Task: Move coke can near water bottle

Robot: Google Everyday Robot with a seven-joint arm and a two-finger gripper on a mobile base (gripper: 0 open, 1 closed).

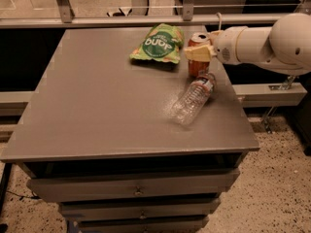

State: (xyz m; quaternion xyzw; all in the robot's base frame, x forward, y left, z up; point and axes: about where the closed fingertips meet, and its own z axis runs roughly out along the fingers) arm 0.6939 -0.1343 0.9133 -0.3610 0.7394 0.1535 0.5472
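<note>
The camera view looks down at a grey tabletop (97,101) on a cabinet with drawers (136,190) below its front edge. The floor (279,178) to the right is speckled.

The white arm (257,45) reaches in from the right edge, across the far right corner of the tabletop. The gripper (195,54) at its end is clamped on the coke can (196,69). One tan finger (200,53) lies across the front of the can at about mid-height. The other finger is hidden behind it.

The coke can stands upright near the far right part of the tabletop, with its silver top (199,37) showing above the finger. Whether its base rests on the surface or hangs just above it cannot be told.

The water bottle (191,101) lies on its side just in front of the can. It points diagonally, with its capped neck (209,77) toward the can and its base toward the near middle of the tabletop. The neck end is right beside the bottom of the can, and whether they touch is not clear.

A green snack bag (159,43) lies flat to the left of the can, close to it but apart. A metal rail (146,20) runs along behind the far edge of the tabletop.
</note>
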